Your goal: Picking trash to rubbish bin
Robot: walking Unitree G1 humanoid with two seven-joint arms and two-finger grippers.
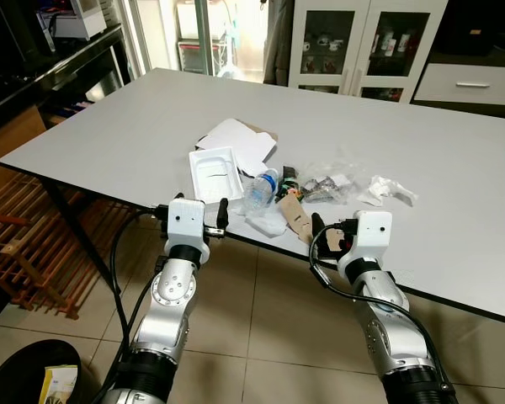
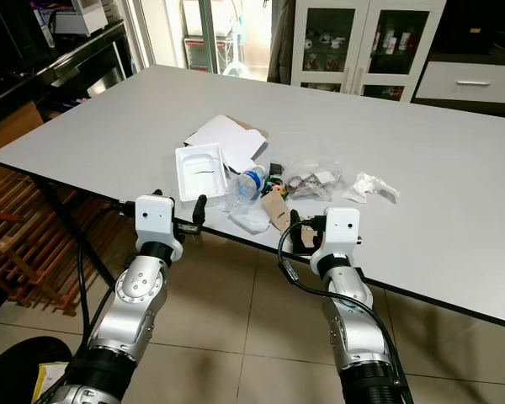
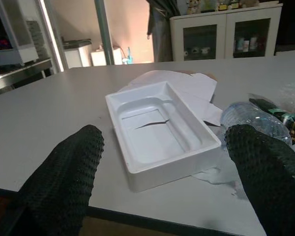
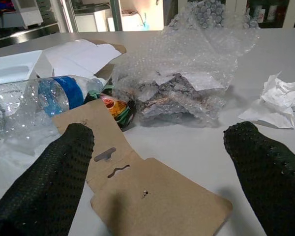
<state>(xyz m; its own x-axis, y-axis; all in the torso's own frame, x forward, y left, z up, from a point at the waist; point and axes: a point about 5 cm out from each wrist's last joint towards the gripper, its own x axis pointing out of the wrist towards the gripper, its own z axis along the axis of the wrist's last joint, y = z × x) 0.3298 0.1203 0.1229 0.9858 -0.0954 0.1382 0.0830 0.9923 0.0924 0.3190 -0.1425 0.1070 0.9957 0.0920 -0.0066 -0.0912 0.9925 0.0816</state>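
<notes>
My left gripper (image 1: 192, 211) sits at the table's (image 1: 454, 168) near edge, fingers spread wide, holding nothing, just short of the white foam tray (image 3: 160, 130). Right of the tray: plastic bottle (image 1: 260, 188), brown card (image 4: 137, 189), bubble wrap (image 4: 187, 73), crumpled tissue (image 1: 385, 190). My right gripper (image 1: 330, 233) is wide open too, empty, w/ the card's near end between its fingers.

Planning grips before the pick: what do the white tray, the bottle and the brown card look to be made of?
White tray: likely foam or thin moulded plastic, matte, with a crack across its floor. Bottle: clear thin plastic, crumpled, with a blue label. Brown card: unglazed kraft cardboard, flat, with punched hang slots.
</notes>
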